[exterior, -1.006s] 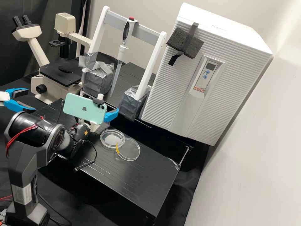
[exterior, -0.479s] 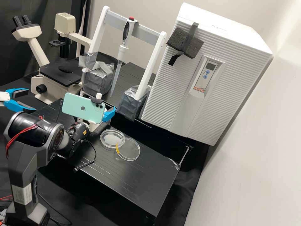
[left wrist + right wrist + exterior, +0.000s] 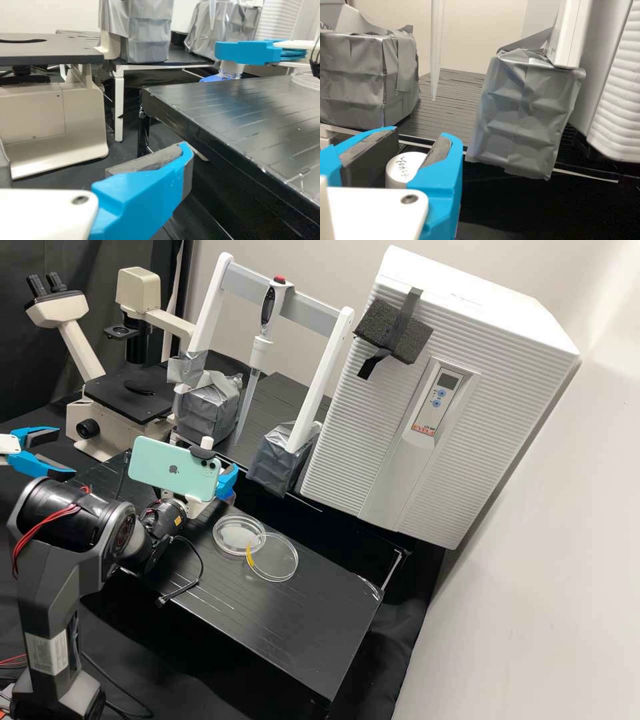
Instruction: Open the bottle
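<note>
A small clear bottle stands at the far edge of the black bench. Its white cap, marked with handwriting, sits between the pads of my right gripper, which is shut on it. From above, that gripper lies behind the mint phone clamped to its wrist, and the phone hides the bottle. The left wrist view has the same gripper across the bench, on top of the bottle. My left gripper hangs open off the bench's left side, holding nothing; one of its fingers is close to the camera.
Two clear petri dishes lie mid-bench. A pipette hangs from a white stand with grey taped feet. A microscope is back left, a large white machine at right. A cable trails beside the arm.
My right gripper, with the phone on its wrist, has shifted slightly to the left. The left gripper has stayed where it was.
</note>
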Robot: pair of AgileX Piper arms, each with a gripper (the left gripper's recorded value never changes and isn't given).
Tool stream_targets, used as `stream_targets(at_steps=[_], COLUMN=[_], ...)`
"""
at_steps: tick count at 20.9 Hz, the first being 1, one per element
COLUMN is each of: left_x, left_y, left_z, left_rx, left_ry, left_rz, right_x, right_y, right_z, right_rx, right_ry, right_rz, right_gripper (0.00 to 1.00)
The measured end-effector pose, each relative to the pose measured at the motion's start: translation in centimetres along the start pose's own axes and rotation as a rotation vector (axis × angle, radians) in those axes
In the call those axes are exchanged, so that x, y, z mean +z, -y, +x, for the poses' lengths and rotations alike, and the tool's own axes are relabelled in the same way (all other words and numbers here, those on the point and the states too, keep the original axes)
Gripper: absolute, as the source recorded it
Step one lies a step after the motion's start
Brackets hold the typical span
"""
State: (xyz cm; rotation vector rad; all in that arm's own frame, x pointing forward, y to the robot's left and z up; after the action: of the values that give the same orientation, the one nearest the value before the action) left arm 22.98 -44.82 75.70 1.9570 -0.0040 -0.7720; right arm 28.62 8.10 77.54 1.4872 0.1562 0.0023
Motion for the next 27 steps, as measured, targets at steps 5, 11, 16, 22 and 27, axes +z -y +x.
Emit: stream_targets(at_steps=[5, 11, 16, 22, 27], left_x=[0.0, -0.1, -0.2, -0.3, -0.2], left_y=[0.0, 0.0, 0.0, -0.1, -0.1], left_z=[-0.04, -0.1, -0.1, -0.11, -0.02], left_rx=[-0.001, 0.001, 0.004, 0.015, 0.017], left_ry=[-0.001, -0.007, -0.012, -0.028, -0.028], left_rz=[-0.001, -0.002, -0.005, -0.013, -0.018], right_x=[-0.1, -0.2, -0.2, -0.4, -1.0], right_y=[0.1, 0.2, 0.2, 0.0, -0.9], right_z=[0.0, 0.0, 0.0, -0.2, -0.5], right_rx=[-0.004, -0.005, -0.005, -0.007, 0.023], right_ry=[-0.005, -0.005, -0.006, -0.006, -0.03], right_rz=[0.0, 0.002, 0.002, 0.004, 0.013], right_gripper=[0.0, 0.0, 0.0, 0.0, 0.0])
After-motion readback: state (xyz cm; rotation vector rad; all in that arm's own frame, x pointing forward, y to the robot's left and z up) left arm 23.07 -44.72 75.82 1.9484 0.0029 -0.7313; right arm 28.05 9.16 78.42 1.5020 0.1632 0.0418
